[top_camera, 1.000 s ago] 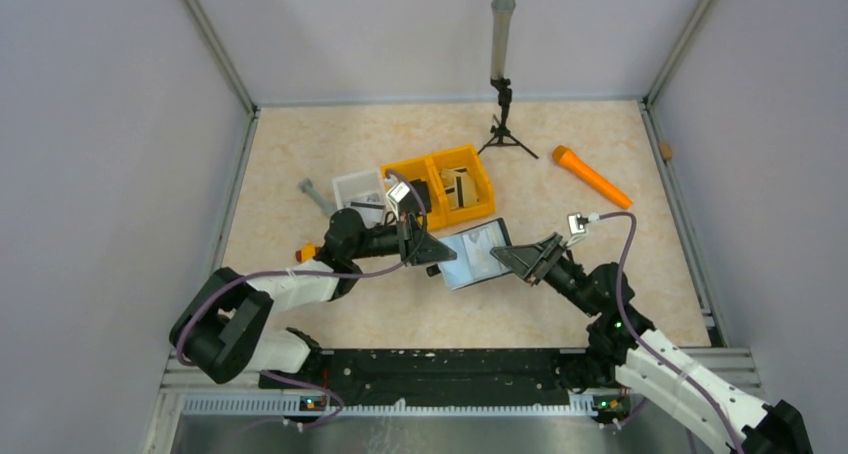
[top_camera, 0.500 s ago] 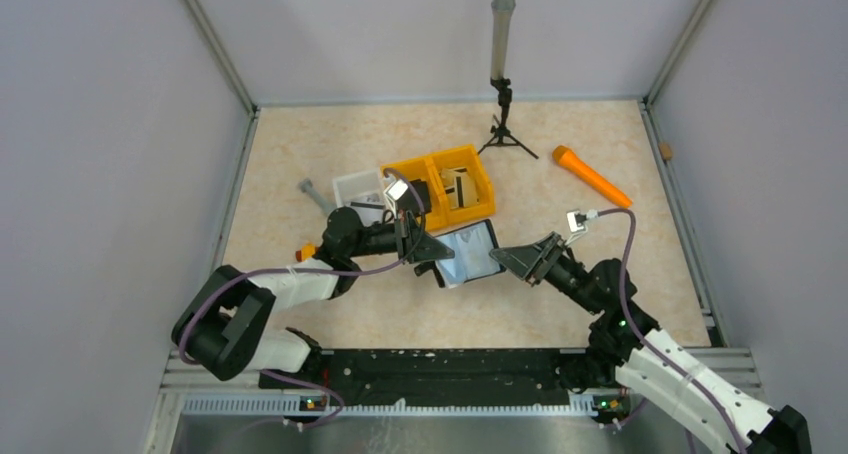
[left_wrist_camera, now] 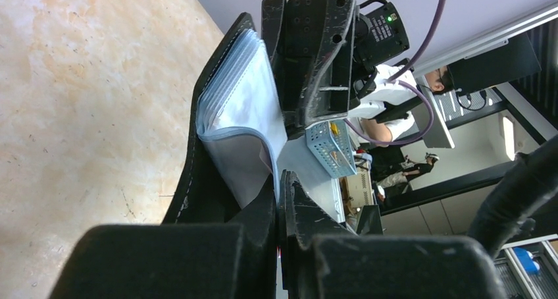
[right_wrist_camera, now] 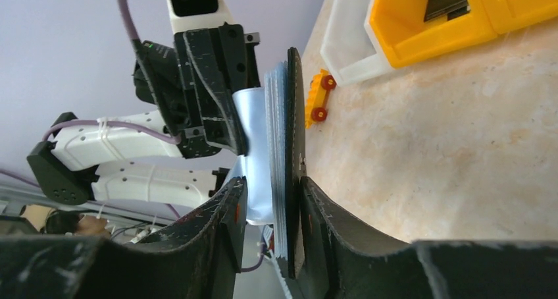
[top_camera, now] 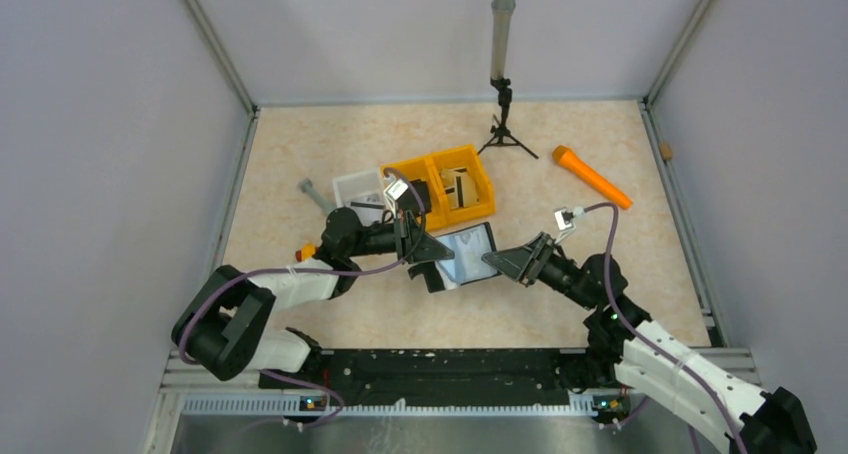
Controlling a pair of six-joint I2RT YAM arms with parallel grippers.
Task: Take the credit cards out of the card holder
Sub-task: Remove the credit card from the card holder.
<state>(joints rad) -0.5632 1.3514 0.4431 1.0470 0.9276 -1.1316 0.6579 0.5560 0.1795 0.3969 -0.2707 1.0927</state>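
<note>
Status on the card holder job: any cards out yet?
Done: card holder open, held roughly level. Flat dark and striped pieces in the yellow bin may be removed cards; unclear. In hand: left gripper pinches one sleeve, right gripper is part open around cover and other sleeves. Left: no card visibly sliding out now.

we see the card holder (top_camera: 468, 254) black outside, with a pale grey-blue lining and clear, faintly blue sleeves. the table (top_camera: 560, 114) is beige with cream marbling. beyond the holder sits a yellow-orange bin (top_camera: 425, 159), and left of it a translucent white bin (top_camera: 345, 179). at the far right lies a bright orange tool (top_camera: 592, 176). a grey tube (top_camera: 500, 19) stands on a black tripod (top_camera: 505, 129) at the far edge. the left arm (top_camera: 300, 284) and right arm (top_camera: 680, 374) are white and black, with purple cables (top_camera: 625, 244). the small toy (right_wrist_camera: 317, 98) at the left is yellow with red wheels.
</note>
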